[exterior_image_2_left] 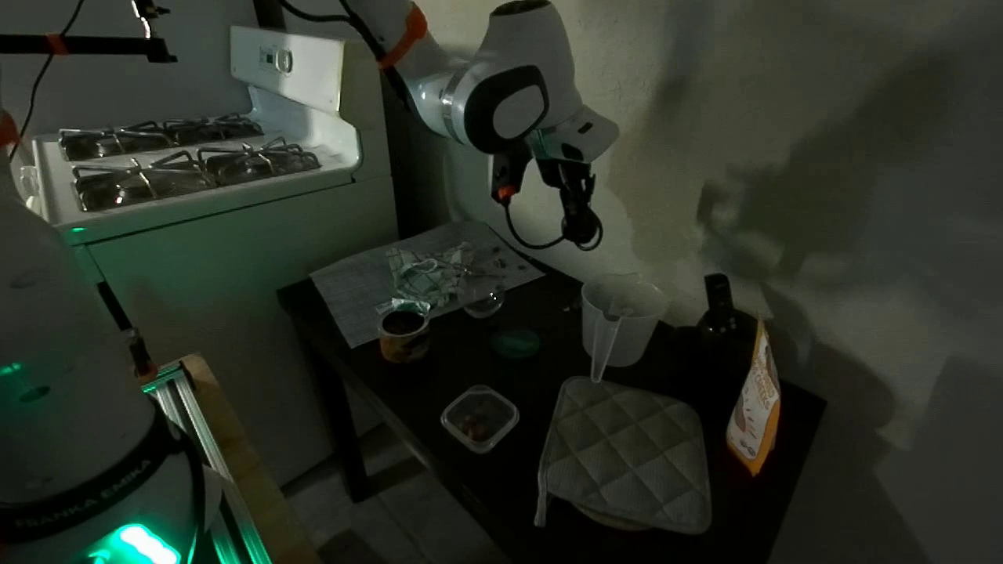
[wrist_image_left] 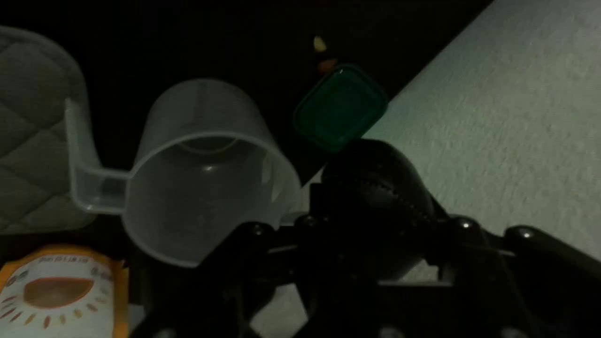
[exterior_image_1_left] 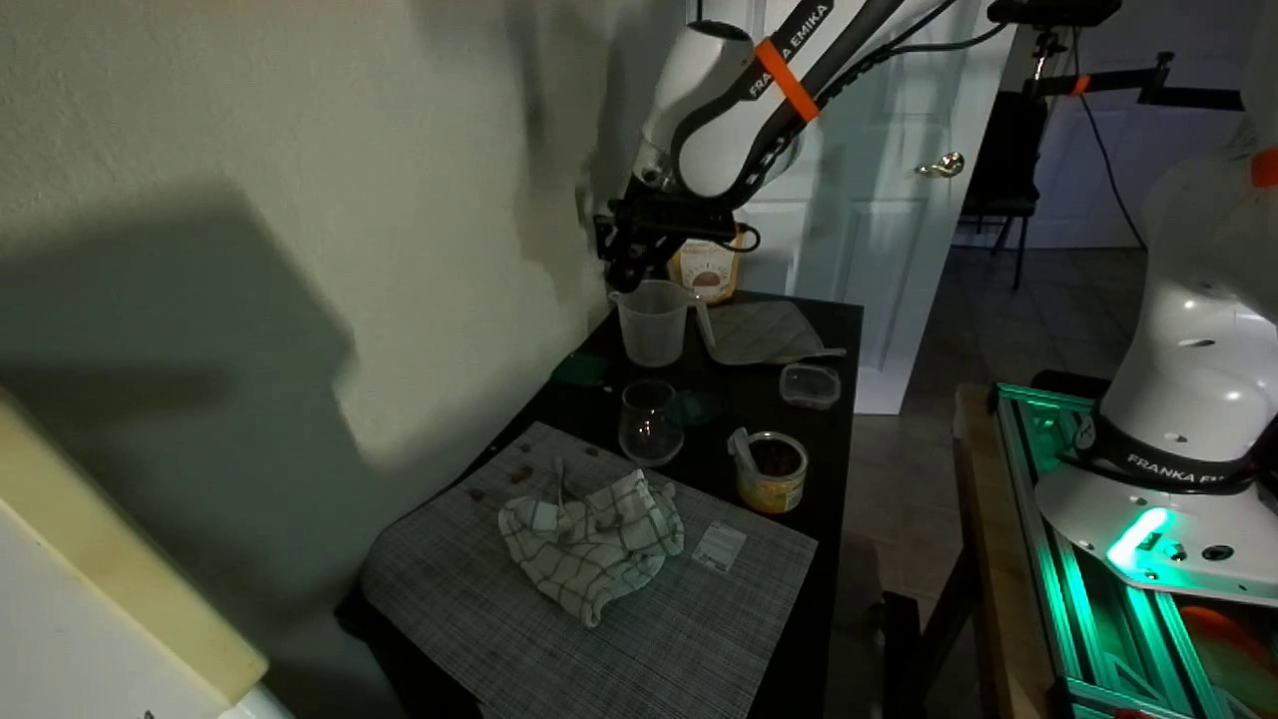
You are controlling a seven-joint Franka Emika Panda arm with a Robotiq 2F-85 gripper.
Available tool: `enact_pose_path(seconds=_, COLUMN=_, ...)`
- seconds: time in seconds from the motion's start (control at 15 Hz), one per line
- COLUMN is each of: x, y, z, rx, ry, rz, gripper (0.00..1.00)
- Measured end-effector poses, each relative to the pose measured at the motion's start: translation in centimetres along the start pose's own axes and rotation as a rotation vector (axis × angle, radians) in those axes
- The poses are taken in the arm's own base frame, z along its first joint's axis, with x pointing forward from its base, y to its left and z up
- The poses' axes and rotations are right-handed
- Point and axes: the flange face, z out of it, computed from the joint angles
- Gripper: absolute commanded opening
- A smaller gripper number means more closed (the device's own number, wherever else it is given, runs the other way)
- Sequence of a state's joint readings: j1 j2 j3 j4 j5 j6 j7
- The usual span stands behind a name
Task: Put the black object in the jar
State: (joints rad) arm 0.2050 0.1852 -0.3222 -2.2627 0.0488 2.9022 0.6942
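Observation:
A translucent jug with a handle, the jar (exterior_image_1_left: 654,330), stands upright on the dark table; it also shows in an exterior view (exterior_image_2_left: 619,325) and in the wrist view (wrist_image_left: 202,188). My gripper (wrist_image_left: 375,225) is shut on a rounded black object (wrist_image_left: 375,178) with a stitched seam. The gripper also shows in both exterior views (exterior_image_1_left: 631,238) (exterior_image_2_left: 577,192), pointing down. The black object (exterior_image_2_left: 581,225) hangs above the height of the jar's rim. In the wrist view it is beside the rim, on the wall side. Its lower part is dark and partly hidden by the fingers.
The wall (wrist_image_left: 507,141) is close beside the gripper. A quilted pot holder (exterior_image_2_left: 627,458), an orange-edged pouch (exterior_image_2_left: 756,407) and a dark bottle (exterior_image_2_left: 717,313) stand near the jar. A green lid (wrist_image_left: 340,108), a glass (exterior_image_1_left: 651,429) and an open can (exterior_image_1_left: 771,484) are on the table.

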Motion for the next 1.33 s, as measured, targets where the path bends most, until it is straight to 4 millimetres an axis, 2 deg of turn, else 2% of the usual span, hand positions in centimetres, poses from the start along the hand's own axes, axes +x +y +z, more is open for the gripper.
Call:
enact_pose_path(seconds=0.2, x=3.9, y=3.9, z=-1.5, rx=-0.019, ry=0.049, rz=0.072, gripper=0.21)
enact_pose_path(seconds=0.4, x=5.6, y=6.6, z=-1.0, rx=-0.043, ry=0.065, rz=0.126, gripper=0.21)
enact_pose_path(seconds=0.47, x=5.9, y=7.3, z=-0.6, rx=-0.056, ry=0.066, rz=0.137, gripper=0.71)
enact_pose_path(seconds=0.6, x=6.2, y=8.4, z=0.5, rx=-0.083, ry=0.063, rz=0.152, gripper=0.77)
enact_pose_path(seconds=0.8, x=6.1, y=9.2, z=1.9, rx=-0.111, ry=0.054, rz=0.156, gripper=1.0)
enact_pose_path(seconds=1.13, x=5.6, y=8.3, z=2.8, rx=-0.117, ry=0.041, rz=0.136, gripper=1.0)
enact_pose_path(seconds=1.33, x=3.9, y=6.5, z=2.9, rx=-0.119, ry=-0.013, rz=0.063, gripper=1.0)
